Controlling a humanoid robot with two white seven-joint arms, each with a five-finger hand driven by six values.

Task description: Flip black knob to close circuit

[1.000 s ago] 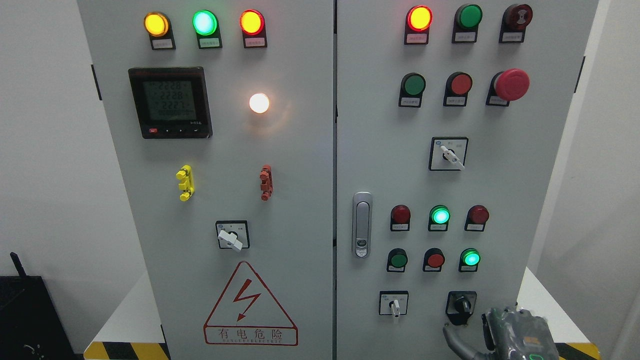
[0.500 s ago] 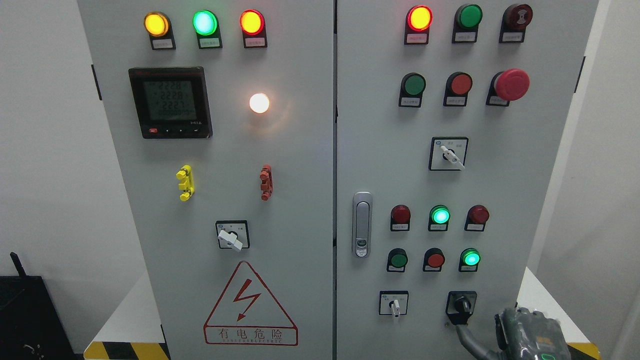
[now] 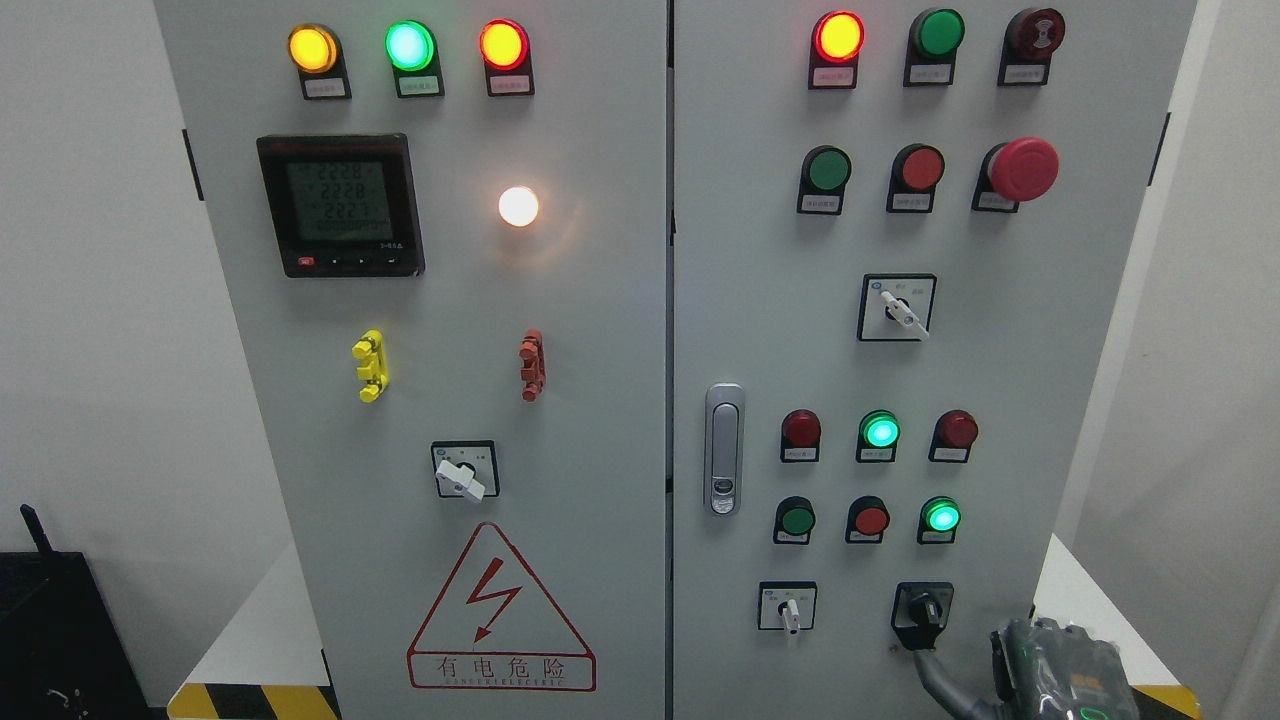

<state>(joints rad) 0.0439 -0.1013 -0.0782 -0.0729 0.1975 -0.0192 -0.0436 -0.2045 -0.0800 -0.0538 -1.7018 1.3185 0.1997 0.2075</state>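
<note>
Since a second ago, my right hand (image 3: 1050, 668) has been shifting rightward and lower, toward five o'clock of the black knob (image 3: 924, 610). One grey finger (image 3: 932, 672) is reaching up at eleven o'clock, its tip touching just under the knob's lower edge; nothing is being gripped, and I cannot tell how far the other fingers are curling. The knob is sitting at the cabinet's (image 3: 1000, 380) lower right, below the lit green lamp (image 3: 941, 517).
</note>
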